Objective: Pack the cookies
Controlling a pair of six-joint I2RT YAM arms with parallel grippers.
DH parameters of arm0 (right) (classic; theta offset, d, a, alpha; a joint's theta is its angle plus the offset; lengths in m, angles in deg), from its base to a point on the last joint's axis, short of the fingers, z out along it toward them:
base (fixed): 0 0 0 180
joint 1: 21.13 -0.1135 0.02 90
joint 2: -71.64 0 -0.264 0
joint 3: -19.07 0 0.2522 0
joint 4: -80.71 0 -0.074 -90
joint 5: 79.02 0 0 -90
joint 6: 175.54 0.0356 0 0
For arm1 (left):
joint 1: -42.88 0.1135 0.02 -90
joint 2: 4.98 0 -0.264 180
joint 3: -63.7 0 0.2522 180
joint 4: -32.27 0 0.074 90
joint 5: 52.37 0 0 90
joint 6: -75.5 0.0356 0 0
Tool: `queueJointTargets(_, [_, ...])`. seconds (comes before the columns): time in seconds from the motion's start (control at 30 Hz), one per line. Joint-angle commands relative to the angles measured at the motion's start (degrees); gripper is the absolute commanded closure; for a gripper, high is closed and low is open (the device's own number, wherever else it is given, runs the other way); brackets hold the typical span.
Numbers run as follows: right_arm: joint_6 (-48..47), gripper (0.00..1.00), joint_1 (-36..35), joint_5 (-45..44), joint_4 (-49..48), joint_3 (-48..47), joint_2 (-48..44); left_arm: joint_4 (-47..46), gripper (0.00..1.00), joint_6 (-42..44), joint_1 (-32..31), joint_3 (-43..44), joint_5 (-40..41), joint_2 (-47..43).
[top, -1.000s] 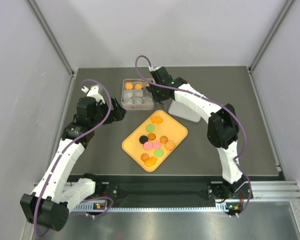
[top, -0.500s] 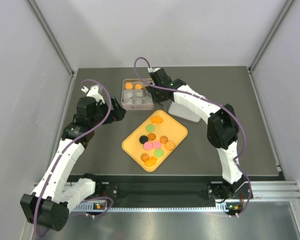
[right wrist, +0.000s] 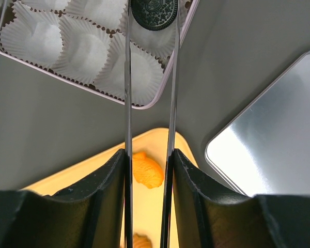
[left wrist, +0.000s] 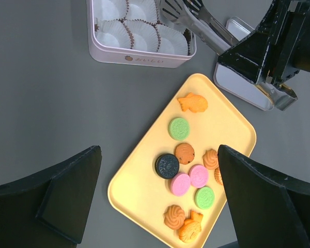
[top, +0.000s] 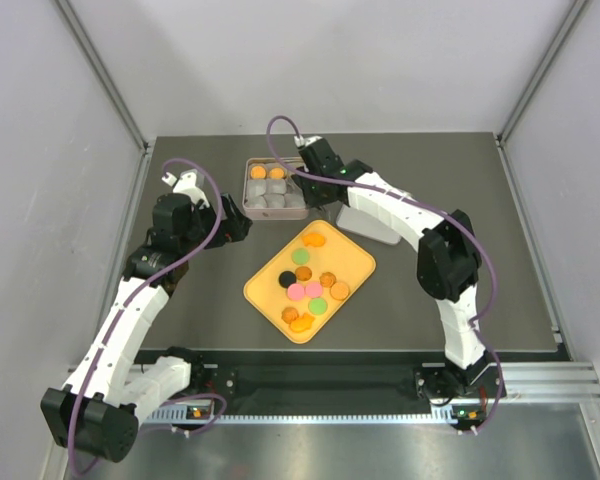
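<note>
A flat yellow plastic tray [left wrist: 134, 181] sits in the middle of the dark grey table [left wrist: 41, 103]. Most of the small round cookies [left wrist: 199, 175] lie on it: pink, green, orange and one black, close together near the tray's middle and near end. One orange fish-shaped cookie [left wrist: 192, 103] lies alone at the tray's far end.

Just past the tray's far end stands a pale pink metal tin [left wrist: 139, 58] full of white paper cups [right wrist: 88, 49]. From above, two orange cookies [top: 267, 172] show in the cups at the side of the tin away from the tray. A shiny silver lid [right wrist: 268, 139] lies flat beside the tray's far right corner, close to the tin.

The right claw [right wrist: 148, 160] hangs past the tray's far end. Its two black fingers are squeezed onto a pair of long thin metal tongs [right wrist: 127, 103]. The tongs reach out past the tray and over the tin. At their tips they pinch a black round cookie [right wrist: 155, 13], so this cookie is far out in front of the claw, above a paper cup near the tin's right side. I cannot tell if it touches the cup.

The left claw [left wrist: 158, 149] hangs on the tray's left side. Its fingers are spread wide with nothing between them.
</note>
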Motion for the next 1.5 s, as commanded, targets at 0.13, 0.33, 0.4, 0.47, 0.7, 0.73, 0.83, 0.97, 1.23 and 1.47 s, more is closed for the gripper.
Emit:
queueJointTargets(0.13, [-0.46,0.64,-0.99,-1.34,-1.41,-0.31,-4.02,-2.51,0.01,-0.17,0.40,-0.33,-0.44,-0.82])
queueJointTargets(0.33, [-0.46,0.64,-1.61,-1.69,-1.31,0.30,-4.10,-2.42,0.01,-0.08,0.49,-0.33,-0.61,-0.82])
queueJointTargets(0.4, [-0.46,0.64,-1.69,-1.86,-1.32,0.47,-4.19,-2.51,0.01,-0.17,0.58,-0.33,-0.62,-0.82])
queueJointTargets(0.47, [-0.46,0.64,-1.87,-2.04,-1.23,0.48,-4.19,-2.42,0.01,-0.17,0.58,-0.33,-0.79,-0.82])
queueJointTargets(0.7, [-0.28,0.64,-2.14,-2.22,-0.97,0.74,-4.10,-2.51,0.01,-0.17,0.58,-0.33,-0.79,-1.08])
queueJointTargets(0.73, [-0.20,0.64,-2.14,-2.22,-0.96,0.74,-4.19,-2.51,0.01,-0.17,0.58,-0.33,-0.79,-1.08])
queueJointTargets(0.83, [-0.02,0.63,-2.14,-2.39,-0.79,0.74,-4.10,-2.51,0.01,-0.17,0.58,-0.33,-0.70,-1.08])
queueJointTargets(0.97, [-0.02,0.57,-2.14,-2.66,-0.61,0.65,-4.10,-2.51,0.01,-0.17,0.58,-0.33,-0.88,-1.17])
queueJointTargets(1.23, [0.07,0.52,-2.14,-2.31,-0.35,-0.40,-4.10,-2.42,0.01,-0.17,0.67,-0.33,-0.88,-0.99])
queueJointTargets(1.47, [-0.02,0.52,-2.14,-2.57,0.44,-2.07,-5.15,-2.42,0.01,-0.08,0.67,-0.33,-0.70,-0.99])
